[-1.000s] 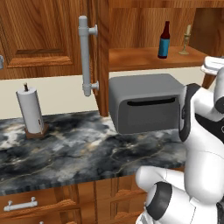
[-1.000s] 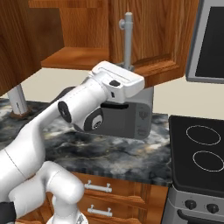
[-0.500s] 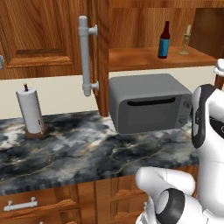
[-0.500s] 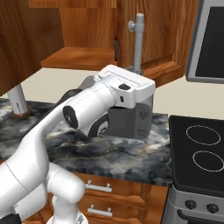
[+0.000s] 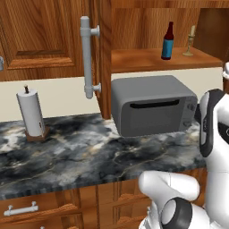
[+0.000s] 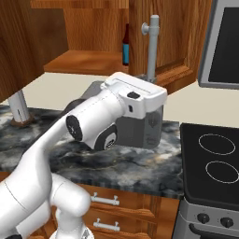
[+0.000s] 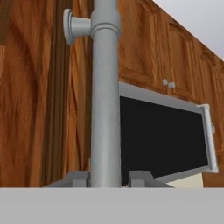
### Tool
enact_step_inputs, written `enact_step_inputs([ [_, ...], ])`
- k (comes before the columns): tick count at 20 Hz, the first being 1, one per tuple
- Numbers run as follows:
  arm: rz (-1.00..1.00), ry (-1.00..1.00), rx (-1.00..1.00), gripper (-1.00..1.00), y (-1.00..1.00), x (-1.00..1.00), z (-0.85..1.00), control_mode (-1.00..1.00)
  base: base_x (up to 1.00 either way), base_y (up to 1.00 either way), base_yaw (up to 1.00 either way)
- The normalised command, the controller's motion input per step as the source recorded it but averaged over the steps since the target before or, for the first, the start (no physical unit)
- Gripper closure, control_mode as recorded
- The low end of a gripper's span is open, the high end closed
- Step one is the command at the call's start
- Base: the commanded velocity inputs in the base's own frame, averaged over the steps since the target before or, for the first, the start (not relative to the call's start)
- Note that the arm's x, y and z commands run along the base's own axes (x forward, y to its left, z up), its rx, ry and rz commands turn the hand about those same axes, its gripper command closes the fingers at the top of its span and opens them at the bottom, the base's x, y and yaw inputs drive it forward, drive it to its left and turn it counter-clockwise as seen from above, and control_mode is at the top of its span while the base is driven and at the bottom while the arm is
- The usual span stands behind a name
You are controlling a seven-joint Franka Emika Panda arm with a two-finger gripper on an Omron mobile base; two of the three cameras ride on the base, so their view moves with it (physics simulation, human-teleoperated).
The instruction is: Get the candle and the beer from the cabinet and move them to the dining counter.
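Here the beer stands upright, neck pointing up.

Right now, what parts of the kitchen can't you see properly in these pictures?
- Dark brown glass beer bottle, right base view: the wooden cabinet door edge hides most of it.
- Short cream candle, left base view: too small for detail.
- Gripper, hand view: only the tips show, just above the grey band at the bottom, either side of the grey bar handle.
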Motion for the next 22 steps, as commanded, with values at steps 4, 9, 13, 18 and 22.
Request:
enact_step_inputs([
  [4, -0.06, 0.00, 0.00, -1.00, 0.02, -0.69, -0.02, -1.00, 0.00, 0.00, 0.00],
  [9, -0.07, 0.00, -0.02, -1.00, 0.35, -0.99, -0.03, -1.00, 0.00, 0.00, 0.00],
  [13, -0.06, 0.00, -0.08, -1.00, 0.99, -0.62, 0.00, -1.00, 0.00, 0.00, 0.00],
  [18, -0.15, -0.01, -0.03, -1.00, 1.00, -0.07, 0.00, -1.00, 0.00, 0.00, 0.00],
  [22, -0.22, 0.00, 0.01, -1.00, 0.89, 0.34, 0.10, -1.00, 0.00, 0.00, 0.00],
])
